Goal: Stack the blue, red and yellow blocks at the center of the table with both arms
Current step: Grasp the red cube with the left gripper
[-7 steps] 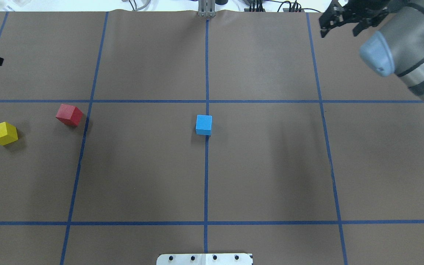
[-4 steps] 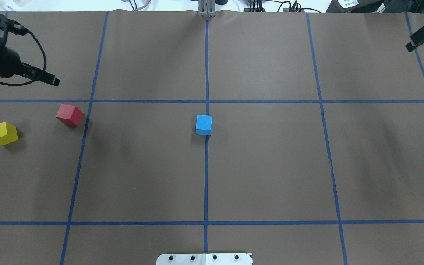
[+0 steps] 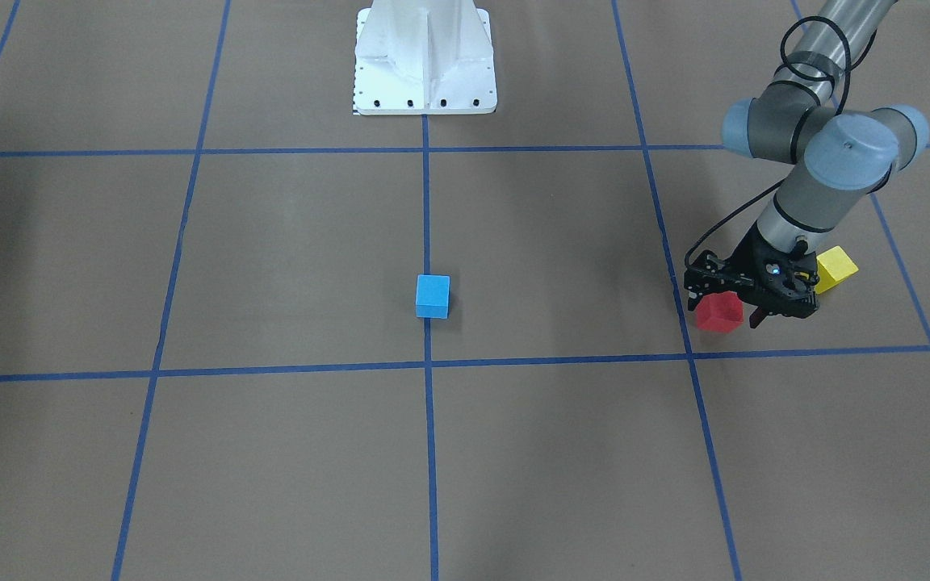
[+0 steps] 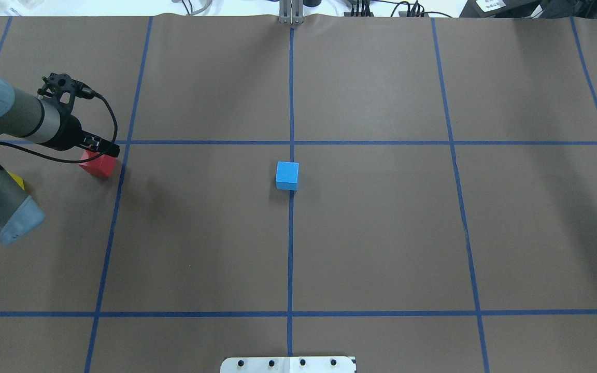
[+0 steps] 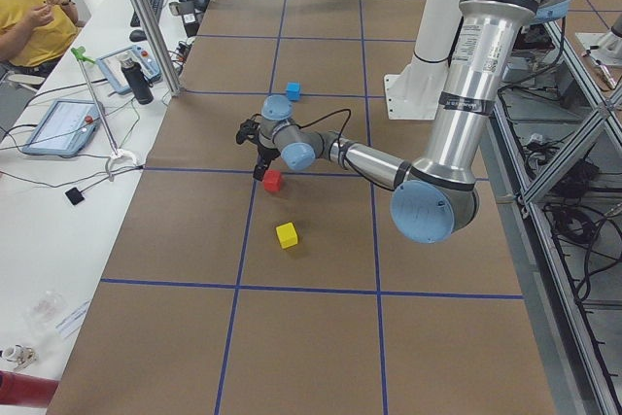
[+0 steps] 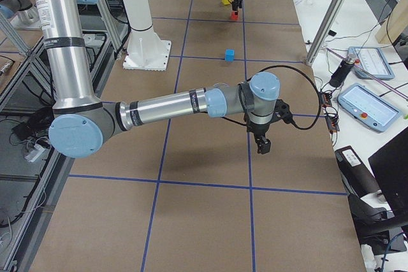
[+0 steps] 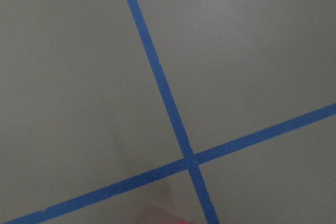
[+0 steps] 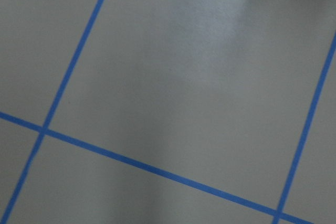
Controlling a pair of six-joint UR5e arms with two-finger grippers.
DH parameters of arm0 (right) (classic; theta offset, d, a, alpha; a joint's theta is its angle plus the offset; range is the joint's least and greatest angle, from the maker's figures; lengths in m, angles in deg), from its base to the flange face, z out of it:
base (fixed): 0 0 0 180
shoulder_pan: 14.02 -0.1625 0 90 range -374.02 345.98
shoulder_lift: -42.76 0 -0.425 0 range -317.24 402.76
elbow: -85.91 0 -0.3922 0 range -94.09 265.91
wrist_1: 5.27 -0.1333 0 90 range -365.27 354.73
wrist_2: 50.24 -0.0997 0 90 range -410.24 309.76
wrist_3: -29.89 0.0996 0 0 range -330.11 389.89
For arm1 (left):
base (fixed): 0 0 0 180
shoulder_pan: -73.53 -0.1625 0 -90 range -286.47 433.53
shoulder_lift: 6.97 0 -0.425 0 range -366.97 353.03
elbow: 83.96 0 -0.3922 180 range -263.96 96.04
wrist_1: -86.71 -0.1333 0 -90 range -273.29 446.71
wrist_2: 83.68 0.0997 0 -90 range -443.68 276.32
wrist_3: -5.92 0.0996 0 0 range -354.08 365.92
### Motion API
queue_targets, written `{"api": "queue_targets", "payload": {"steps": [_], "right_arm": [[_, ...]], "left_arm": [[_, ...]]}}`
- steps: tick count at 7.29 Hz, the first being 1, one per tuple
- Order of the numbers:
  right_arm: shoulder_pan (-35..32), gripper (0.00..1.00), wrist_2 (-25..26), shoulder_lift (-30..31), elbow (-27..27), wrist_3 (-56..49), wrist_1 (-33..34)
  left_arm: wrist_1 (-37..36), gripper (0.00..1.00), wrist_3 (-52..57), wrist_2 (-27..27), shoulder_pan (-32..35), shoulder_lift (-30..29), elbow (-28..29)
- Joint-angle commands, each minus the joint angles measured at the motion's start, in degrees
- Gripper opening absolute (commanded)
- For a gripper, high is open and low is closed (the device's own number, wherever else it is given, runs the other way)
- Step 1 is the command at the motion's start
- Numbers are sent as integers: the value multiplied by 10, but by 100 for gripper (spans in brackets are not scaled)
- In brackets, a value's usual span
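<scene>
The light blue block (image 4: 287,175) sits on the centre tape line of the table (image 4: 381,233), also in the front view (image 3: 433,296). The red block (image 3: 718,313) lies on the robot's left side. My left gripper (image 3: 725,309) hovers right over it, open, with one finger on each side. From overhead the left gripper (image 4: 102,150) covers the far edge of the red block (image 4: 99,167). The yellow block (image 3: 835,266) sits just behind the wrist, mostly hidden by the arm overhead. The right gripper (image 6: 262,144) hangs over bare table; I cannot tell its state.
The white pedestal base (image 3: 425,60) stands at the robot's edge of the table. A side bench with tablets (image 5: 63,123), a metal post (image 5: 146,17) and a seated person (image 5: 24,7) runs along the far edge.
The left arm has swung in from the far left edge and its gripper has come over the red block. The right arm has left the overhead view. No block has moved.
</scene>
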Motion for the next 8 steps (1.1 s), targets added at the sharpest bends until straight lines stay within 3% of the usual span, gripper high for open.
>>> {"api": "queue_targets", "payload": {"steps": [1, 2, 3, 4, 6, 8], "right_arm": [[-1, 100, 2, 6, 4, -4, 0], [-1, 100, 3, 11, 4, -4, 0], [-2, 100, 3, 11, 4, -4, 0], [-2, 100, 5, 12, 7, -4, 0], [-4, 100, 6, 30, 12, 1, 0], [-18, 100, 7, 52, 13, -2, 0]], "left_arm": [[1, 100, 6, 3, -3, -5, 29], [4, 97, 6, 2, -8, -7, 37], [4, 39, 6, 3, -10, -5, 37], [4, 0, 6, 4, -10, -3, 35], [-5, 0, 6, -5, -9, -1, 10], [-118, 0, 6, -22, -4, -27, -54]]}}
